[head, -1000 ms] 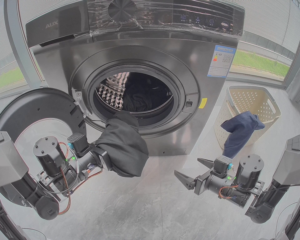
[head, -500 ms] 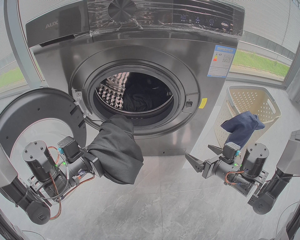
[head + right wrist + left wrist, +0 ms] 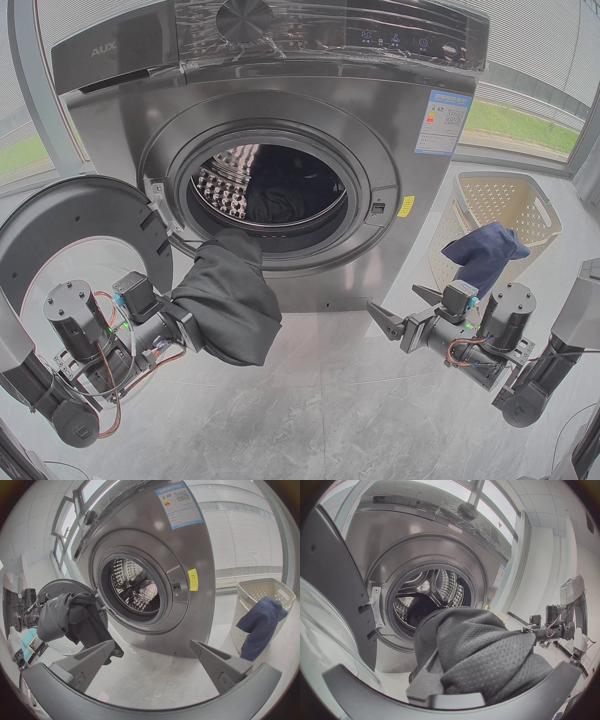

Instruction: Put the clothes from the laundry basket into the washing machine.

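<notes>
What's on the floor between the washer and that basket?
Nothing: bare floor between washer and basket, in the head and right wrist views.

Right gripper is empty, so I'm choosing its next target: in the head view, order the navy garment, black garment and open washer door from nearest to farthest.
From the right gripper:
1. Navy garment, draped over the laundry basket's rim, robot's right.
2. Black garment, across on the robot's left.
3. Washer door, swung open, far left.

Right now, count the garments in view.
3: a black garment in the left gripper, a navy garment over the basket rim, dark clothing in the drum; more may hide.
</notes>
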Robot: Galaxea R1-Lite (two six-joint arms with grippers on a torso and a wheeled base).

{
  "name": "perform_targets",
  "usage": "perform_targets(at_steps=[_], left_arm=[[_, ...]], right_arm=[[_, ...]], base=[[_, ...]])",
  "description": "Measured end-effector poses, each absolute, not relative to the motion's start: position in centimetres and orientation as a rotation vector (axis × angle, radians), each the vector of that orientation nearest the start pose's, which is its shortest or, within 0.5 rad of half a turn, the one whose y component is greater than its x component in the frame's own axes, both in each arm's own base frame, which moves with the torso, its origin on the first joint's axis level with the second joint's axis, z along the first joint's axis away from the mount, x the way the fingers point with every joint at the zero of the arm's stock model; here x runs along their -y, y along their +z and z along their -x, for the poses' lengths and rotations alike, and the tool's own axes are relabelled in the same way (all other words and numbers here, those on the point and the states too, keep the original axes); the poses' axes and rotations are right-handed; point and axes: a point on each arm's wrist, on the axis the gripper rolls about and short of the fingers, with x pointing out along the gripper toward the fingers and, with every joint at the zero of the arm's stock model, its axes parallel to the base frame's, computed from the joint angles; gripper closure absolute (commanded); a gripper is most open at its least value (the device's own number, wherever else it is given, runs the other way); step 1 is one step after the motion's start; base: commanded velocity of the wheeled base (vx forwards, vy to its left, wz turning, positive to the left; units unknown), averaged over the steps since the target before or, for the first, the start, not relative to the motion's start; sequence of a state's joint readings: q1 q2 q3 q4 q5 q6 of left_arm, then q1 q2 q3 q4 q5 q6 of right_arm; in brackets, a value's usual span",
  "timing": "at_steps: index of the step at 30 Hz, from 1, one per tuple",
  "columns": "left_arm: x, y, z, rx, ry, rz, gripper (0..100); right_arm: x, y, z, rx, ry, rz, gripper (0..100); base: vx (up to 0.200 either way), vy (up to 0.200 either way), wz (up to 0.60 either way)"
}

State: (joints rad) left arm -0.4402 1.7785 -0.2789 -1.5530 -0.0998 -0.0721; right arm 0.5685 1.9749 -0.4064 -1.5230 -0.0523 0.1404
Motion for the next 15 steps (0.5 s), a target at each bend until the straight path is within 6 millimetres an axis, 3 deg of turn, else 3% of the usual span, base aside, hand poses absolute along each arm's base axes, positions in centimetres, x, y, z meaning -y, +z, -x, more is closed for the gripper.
perform_targets(at_steps=[15], left_arm=[[11.08,13.05,-22.55,0.034,-0.549,0.081,100]], right_arm=[[-16.12,9.42,-24.81,-0.090,0.523,-0.122,0]], base=[[0.000,0.000,0.00]])
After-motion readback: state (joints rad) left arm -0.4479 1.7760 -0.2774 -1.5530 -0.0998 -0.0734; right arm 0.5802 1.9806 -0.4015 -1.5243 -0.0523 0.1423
